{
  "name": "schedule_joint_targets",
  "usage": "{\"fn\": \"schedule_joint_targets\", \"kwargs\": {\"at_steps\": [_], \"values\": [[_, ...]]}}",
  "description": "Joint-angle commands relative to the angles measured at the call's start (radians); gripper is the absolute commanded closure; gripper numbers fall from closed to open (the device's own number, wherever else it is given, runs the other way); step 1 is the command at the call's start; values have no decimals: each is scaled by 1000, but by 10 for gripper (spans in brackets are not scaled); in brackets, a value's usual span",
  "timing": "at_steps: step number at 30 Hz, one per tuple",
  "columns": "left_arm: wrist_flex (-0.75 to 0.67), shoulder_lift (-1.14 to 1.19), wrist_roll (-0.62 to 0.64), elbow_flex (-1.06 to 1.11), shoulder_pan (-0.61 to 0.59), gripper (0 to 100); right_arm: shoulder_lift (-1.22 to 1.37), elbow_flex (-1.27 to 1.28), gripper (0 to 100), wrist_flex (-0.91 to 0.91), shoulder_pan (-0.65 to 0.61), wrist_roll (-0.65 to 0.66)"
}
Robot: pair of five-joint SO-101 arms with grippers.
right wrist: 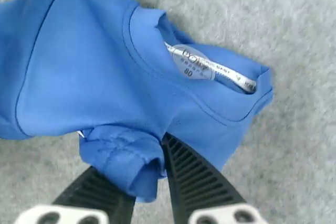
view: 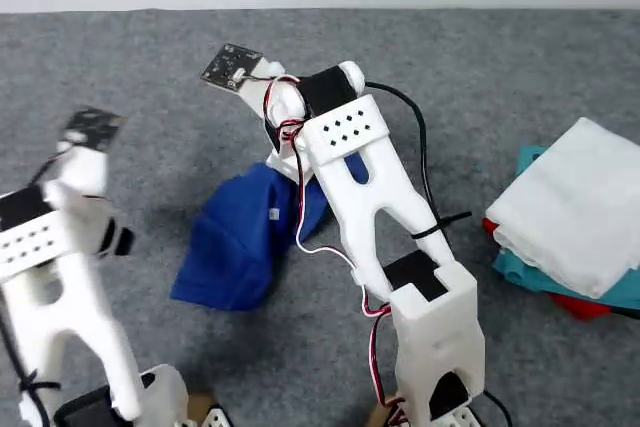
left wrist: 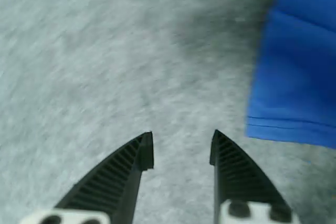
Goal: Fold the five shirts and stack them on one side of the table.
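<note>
Blue shirt point(view: 235, 242): lies crumpled near the middle of the grey table point(view: 500, 77), partly under the right arm point(view: 370, 187). Not folded flat; cloth bunched, lower edge spread toward the front of the table. In the right wrist view the blue shirt point(right wrist: 105, 66) shows its neck opening with a round collar label point(right wrist: 191, 64) facing the camera.

Right gripper point(right wrist: 149, 156): closed down on a bunched fold of the blue shirt, by a stitched hem. Cloth fills the gap between the two black ribbed fingers point(right wrist: 194, 177) and hides one fingertip.

Left gripper point(left wrist: 182, 140): jaws parted, a moderate gap, nothing between them. It hangs over bare grey table; the blue shirt point(left wrist: 299, 66) is just beside it, hem edge visible, not touching the fingers point(left wrist: 233, 166). Left arm point(view: 55, 247) stands at the left side of the table, apart from the shirt.

Stack at the right edge of the table, well apart from the blue shirt: white shirt point(view: 580, 202) folded on top, teal shirt point(view: 535, 272) beneath it, red shirt point(view: 585, 307) showing at the bottom edge. Number of layers under the white one cannot be told beyond these colours.
</note>
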Motion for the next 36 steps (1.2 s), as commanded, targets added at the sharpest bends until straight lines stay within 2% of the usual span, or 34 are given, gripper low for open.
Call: {"fn": "schedule_joint_targets", "kwargs": {"at_steps": [1,5,8,13,25,31,36], "values": [[14,-25,-51,22,95,815,1,-11,948,-10,18,-23],[5,-23,-110,113,207,814,1,-11,894,16,48,-115],[-41,-23,-115,180,262,800,1,-11,961,28,54,-64],[-184,-21,-83,292,273,779,1,-11,988,28,64,-49],[-345,-12,-71,470,269,779,-44,-11,987,28,90,-49],[-316,181,-20,352,270,780,-143,-11,987,30,102,-49],[-195,446,17,136,270,807,-217,-11,987,42,137,-49]]}}
